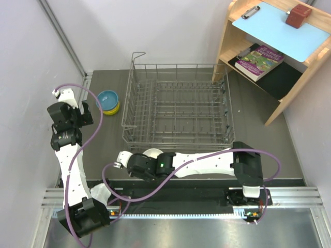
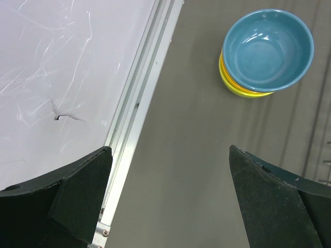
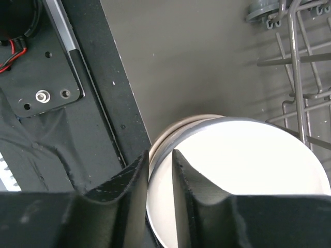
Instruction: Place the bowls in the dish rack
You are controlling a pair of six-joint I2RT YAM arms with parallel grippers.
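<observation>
A white bowl (image 1: pixel 151 153) sits on a beige bowl (image 3: pixel 181 126) on the table, just in front of the near left corner of the grey wire dish rack (image 1: pixel 178 103). My right gripper (image 1: pixel 146 164) is closing on the white bowl's (image 3: pixel 248 165) near rim, one finger inside and one outside, as the right wrist view (image 3: pixel 160 154) shows. A blue bowl (image 1: pixel 108 97) sits stacked on a yellow-green bowl (image 1: pixel 111 109) left of the rack. My left gripper (image 1: pixel 88 111) is open and empty, above the table short of that stack (image 2: pixel 268 49). The rack holds no bowls.
A wooden shelf unit (image 1: pixel 274 46) with a book, a blue board and a red-brown block stands at the back right. An aluminium rail (image 2: pixel 137 103) and the wall run along the left. The rack's corner wires (image 3: pixel 295 62) are close beside the white bowl.
</observation>
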